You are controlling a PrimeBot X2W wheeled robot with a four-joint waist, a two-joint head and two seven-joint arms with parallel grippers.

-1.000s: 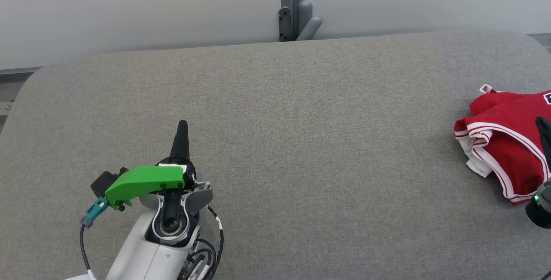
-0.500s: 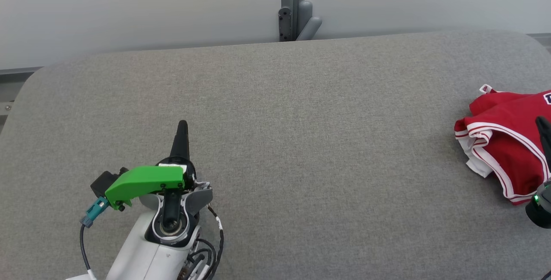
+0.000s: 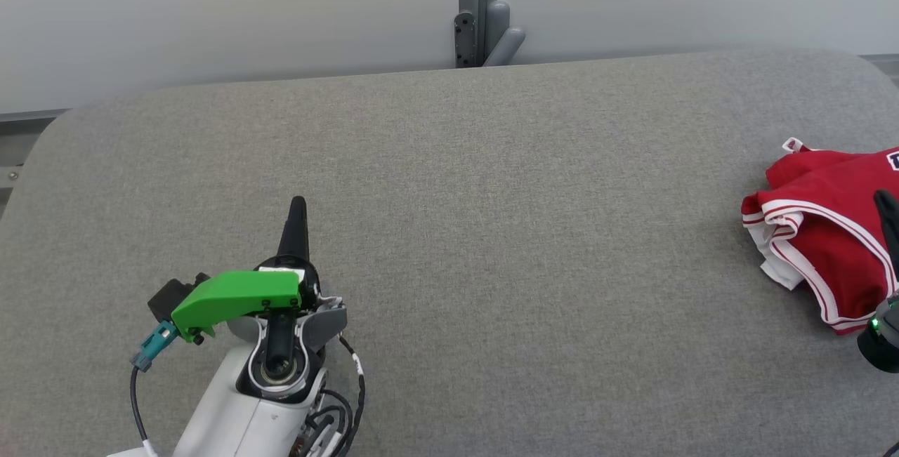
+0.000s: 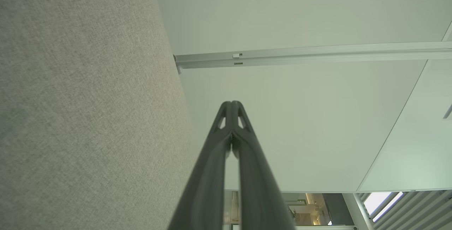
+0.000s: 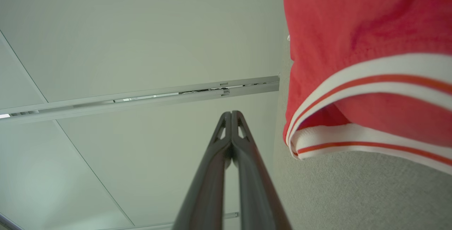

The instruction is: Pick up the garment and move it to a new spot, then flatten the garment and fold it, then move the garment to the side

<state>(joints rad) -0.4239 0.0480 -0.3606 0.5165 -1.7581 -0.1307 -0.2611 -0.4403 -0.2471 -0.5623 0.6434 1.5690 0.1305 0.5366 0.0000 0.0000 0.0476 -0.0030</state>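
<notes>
A red fabric garment (image 3: 825, 232) with white bands striped in red lies crumpled at the far right of the grey cloth-covered desk (image 3: 491, 232), its right part cut off by the edge of the head view; a small white loop sticks up at its far corner. The left tool (image 3: 298, 203) sits low at the left over bare desk, well apart from the garment, with a bright green plastic cover (image 3: 235, 295) on its wrist. In the left wrist view, the left tool (image 4: 231, 103) is clenched, tips pressed together, with nothing between them. The right tool (image 3: 886, 208) shows at the right edge of the head view, its dark finger in front of the garment; whether it touches the cloth cannot be told. In the right wrist view, the right tool (image 5: 232, 113) is likewise clenched and grasps nothing, with the garment (image 5: 353, 28) just beside it. A grey metal post (image 3: 479, 8) stands against the pale wall beyond the desk.
</notes>
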